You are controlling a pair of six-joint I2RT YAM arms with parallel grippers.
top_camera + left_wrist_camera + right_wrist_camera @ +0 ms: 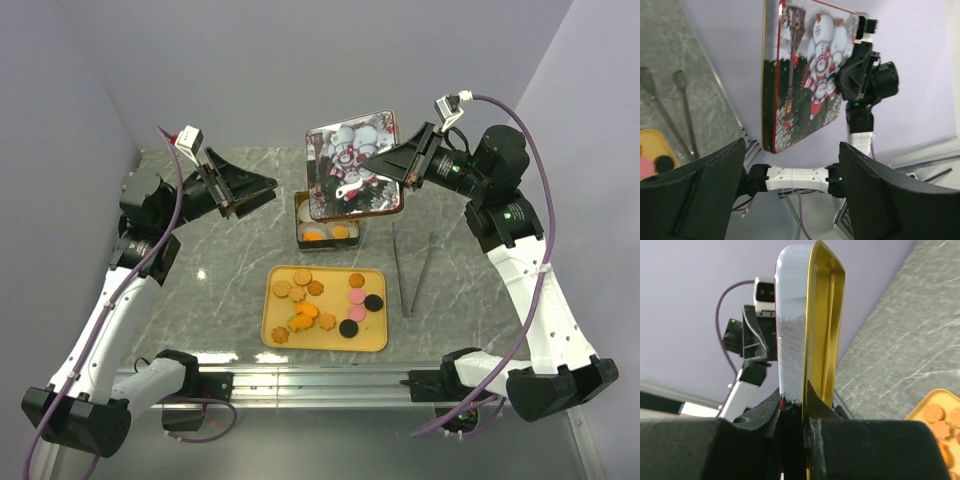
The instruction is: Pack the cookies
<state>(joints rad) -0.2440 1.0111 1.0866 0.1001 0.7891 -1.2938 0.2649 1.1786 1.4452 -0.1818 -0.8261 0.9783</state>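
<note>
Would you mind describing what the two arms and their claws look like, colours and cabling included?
Both the left arm and right arm have white link shells between bulky black joints. A purple cable runs along each. Left claw and right claw have black, wedge-shaped fingers, with a small white camera mounted at the wrist. A green light glows on the right arm.

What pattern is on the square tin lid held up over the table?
The square tin lid shows snowmen with a red border; clearest in the left wrist view.
</note>
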